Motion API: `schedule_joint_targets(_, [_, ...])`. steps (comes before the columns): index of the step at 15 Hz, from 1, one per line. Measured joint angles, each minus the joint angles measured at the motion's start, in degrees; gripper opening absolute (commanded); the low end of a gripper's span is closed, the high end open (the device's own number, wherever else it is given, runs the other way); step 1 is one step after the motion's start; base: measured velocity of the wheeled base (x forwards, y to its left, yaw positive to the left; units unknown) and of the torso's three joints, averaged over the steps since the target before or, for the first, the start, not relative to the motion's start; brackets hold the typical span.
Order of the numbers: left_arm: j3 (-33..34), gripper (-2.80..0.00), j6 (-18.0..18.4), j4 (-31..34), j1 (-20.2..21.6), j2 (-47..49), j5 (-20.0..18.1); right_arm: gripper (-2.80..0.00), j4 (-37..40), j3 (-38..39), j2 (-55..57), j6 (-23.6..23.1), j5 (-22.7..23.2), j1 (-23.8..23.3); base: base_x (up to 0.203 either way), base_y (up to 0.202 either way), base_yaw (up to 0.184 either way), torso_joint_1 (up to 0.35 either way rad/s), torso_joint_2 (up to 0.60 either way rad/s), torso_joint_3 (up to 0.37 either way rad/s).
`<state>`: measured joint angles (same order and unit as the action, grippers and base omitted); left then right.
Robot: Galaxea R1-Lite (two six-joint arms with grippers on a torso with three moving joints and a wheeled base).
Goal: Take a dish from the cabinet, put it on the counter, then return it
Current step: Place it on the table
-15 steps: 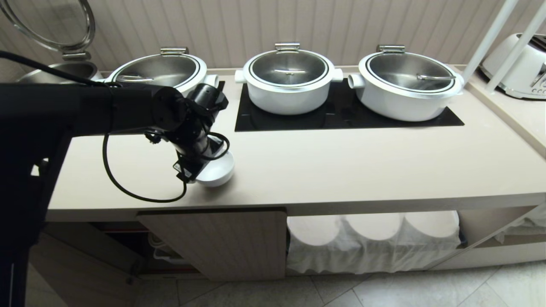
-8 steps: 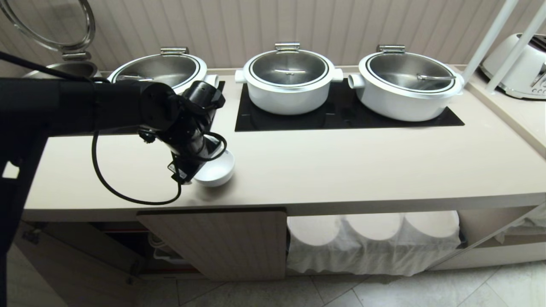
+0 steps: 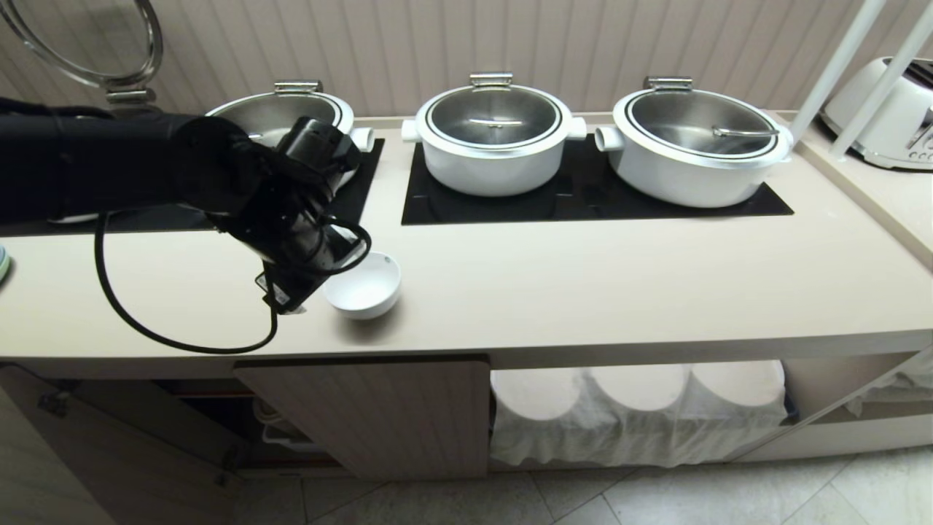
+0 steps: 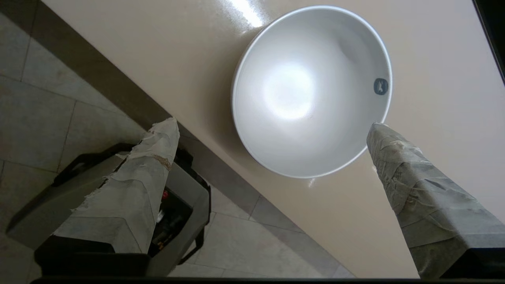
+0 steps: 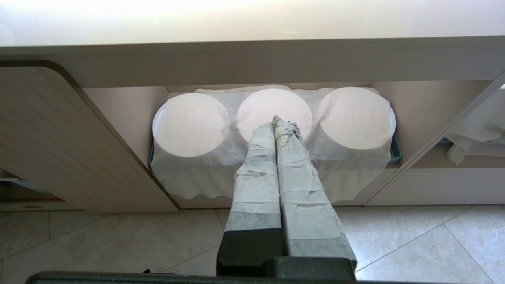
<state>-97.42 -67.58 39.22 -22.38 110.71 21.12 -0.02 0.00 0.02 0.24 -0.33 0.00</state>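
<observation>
My left claw [image 4: 272, 126] is spread wide and holds nothing. The bowl [image 3: 363, 286] stands upright on the counter [image 3: 583, 284], near its front edge, just ahead of my taped fingers [image 4: 134, 185]; in the wrist view one fingertip sits right at the rim and the other is off past the counter's edge, over the floor. I cannot tell whether that nearer tip touches the rim.

As I judge it, the bowl is set down, and the step in hand is drawing my open claw up and back away from it. To take it up again later, I should bring the claw forward and down so one finger goes inside the bowl's wall and the other outside, gripping the rim squarely on the side nearest me. The bowl is smooth and glazed, so it may slide or tip if one finger arrives first; I'd close slowly and centred. It sits close to the front edge, so any nudge should go away from the drop.

My right claw [image 5: 276, 122] hangs low in front of the cloth-covered plates [image 5: 272, 114], its fingers pressed together on nothing.
</observation>
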Motion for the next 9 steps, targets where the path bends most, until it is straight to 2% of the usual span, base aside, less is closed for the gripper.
schedule_joint_targets(2, [1.03,0.0,4.06,0.0,-0.07,-1.82,0.02,-2.8,0.0,0.0,0.0,0.0,-0.02,0.0,0.0,0.0,0.0,0.0,0.0,0.0])
schedule_joint_targets(4, [4.63,0.0,9.75,-0.25,-0.1,-4.07,0.02,-2.8,0.01,0.0,0.0,0.01,-0.02,0.0,0.0,0.0,0.0,0.0,0.0,0.0])
schedule_joint_targets(6, [9.76,0.0,16.19,-2.61,-0.09,-6.66,-0.02,-2.8,0.0,0.0,0.0,0.0,-0.01,0.0,0.0,0.0,0.0,0.0,0.0,0.0])
schedule_joint_targets(9, [19.52,0.0,28.38,-9.92,0.79,-11.09,-0.07,-2.8,0.0,0.0,0.0,0.01,-0.02,0.02,0.0,0.0,0.0,0.0,0.0,0.0])
